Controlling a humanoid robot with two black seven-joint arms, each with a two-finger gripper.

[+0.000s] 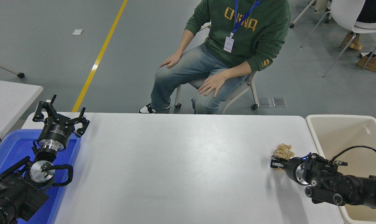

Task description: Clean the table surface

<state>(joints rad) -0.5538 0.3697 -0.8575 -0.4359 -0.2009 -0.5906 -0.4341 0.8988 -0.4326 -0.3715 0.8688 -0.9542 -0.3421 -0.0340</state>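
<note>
While the left gripper (61, 115) sits parked with its fingers spread over the blue bin (7, 146), the right gripper (277, 164) is clamped on a crumpled brown paper ball (283, 151) at the white table surface's (175, 161) right end, beside the beige bin (346, 130).

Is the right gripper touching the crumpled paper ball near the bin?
Touching. In the head view the right gripper has its fingers closed on the near edge of the crumpled brown paper ball, with no gap between them, beside the beige bin.
</note>
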